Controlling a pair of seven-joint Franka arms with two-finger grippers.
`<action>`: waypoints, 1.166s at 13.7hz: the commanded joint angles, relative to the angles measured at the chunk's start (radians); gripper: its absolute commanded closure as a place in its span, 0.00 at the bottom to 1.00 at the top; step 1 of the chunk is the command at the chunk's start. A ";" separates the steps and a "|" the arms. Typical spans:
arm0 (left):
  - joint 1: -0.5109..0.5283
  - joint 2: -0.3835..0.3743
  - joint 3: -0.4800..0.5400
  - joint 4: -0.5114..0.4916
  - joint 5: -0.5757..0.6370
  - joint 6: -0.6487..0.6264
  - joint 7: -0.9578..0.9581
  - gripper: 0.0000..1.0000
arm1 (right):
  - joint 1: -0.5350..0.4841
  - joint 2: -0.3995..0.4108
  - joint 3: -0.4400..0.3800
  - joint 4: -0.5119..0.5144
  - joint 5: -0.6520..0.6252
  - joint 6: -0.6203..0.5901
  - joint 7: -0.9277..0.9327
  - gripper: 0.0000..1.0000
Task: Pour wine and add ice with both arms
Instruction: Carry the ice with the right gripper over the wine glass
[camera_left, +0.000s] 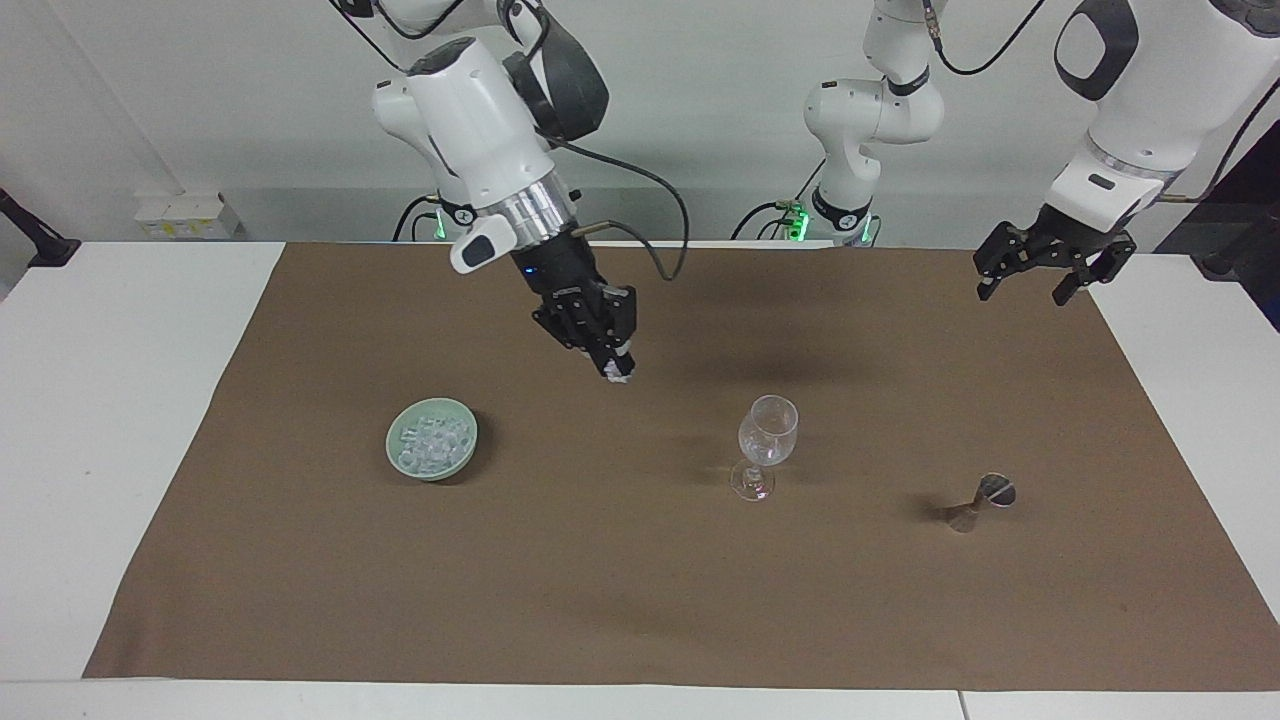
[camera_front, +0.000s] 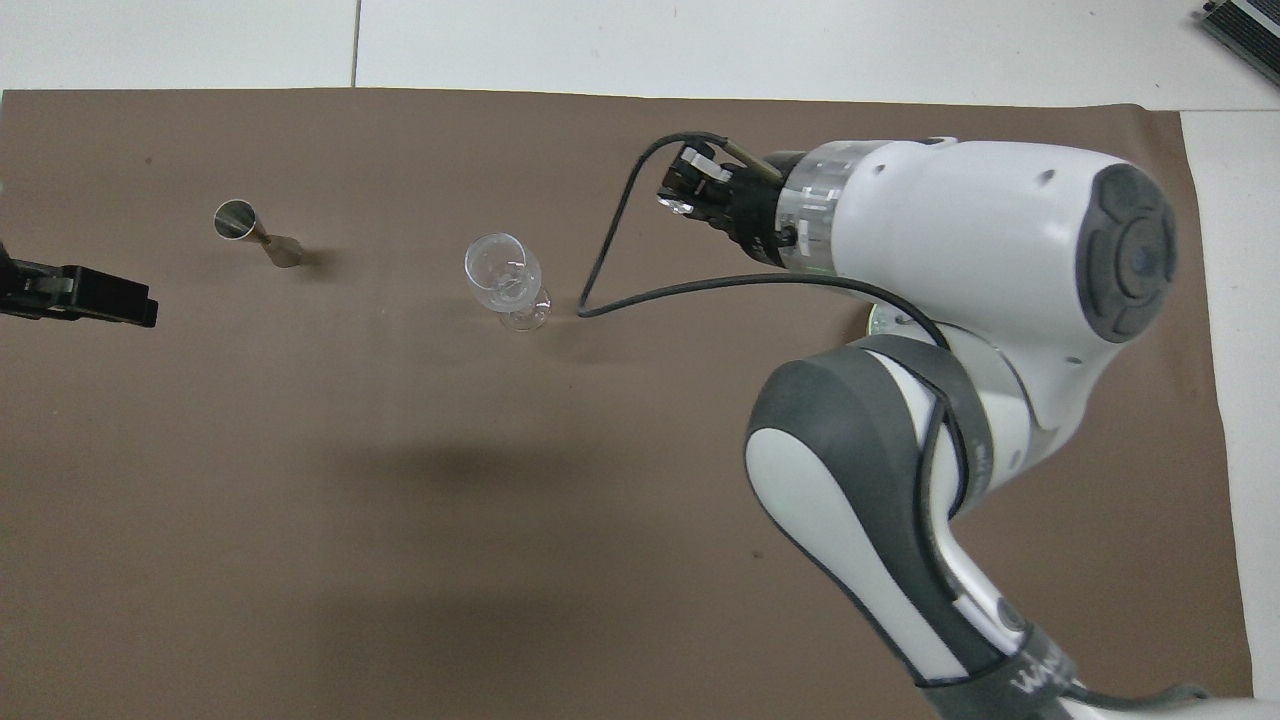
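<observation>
My right gripper (camera_left: 616, 368) is up in the air over the brown mat (camera_left: 640, 600), between the ice bowl and the wine glass. It is shut on a small clear ice cube (camera_left: 620, 377); the cube also shows at its tip in the overhead view (camera_front: 677, 205). The green bowl (camera_left: 398, 462) holds a heap of ice (camera_left: 434, 441); in the overhead view the right arm hides nearly all of it. The empty wine glass (camera_left: 768, 440) (camera_front: 503, 275) stands upright mid-mat. My left gripper (camera_left: 1025, 284) (camera_front: 110, 305) waits open over the mat's left end.
A small metal jigger (camera_left: 985, 497) (camera_front: 250, 228) stands on the mat beside the glass, toward the left arm's end. White table (camera_left: 100, 420) borders the mat at both ends. A black cable (camera_front: 610, 270) hangs from the right wrist.
</observation>
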 joint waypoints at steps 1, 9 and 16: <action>0.013 0.019 -0.007 0.028 0.007 -0.019 -0.009 0.00 | 0.046 0.120 0.004 0.198 0.025 -0.001 0.077 1.00; 0.022 0.033 0.000 0.029 -0.019 -0.025 -0.011 0.00 | 0.163 0.152 0.004 0.195 0.002 0.022 0.069 1.00; 0.025 0.045 0.007 0.029 -0.006 -0.028 0.000 0.00 | 0.224 0.206 0.005 0.184 -0.175 0.022 0.069 1.00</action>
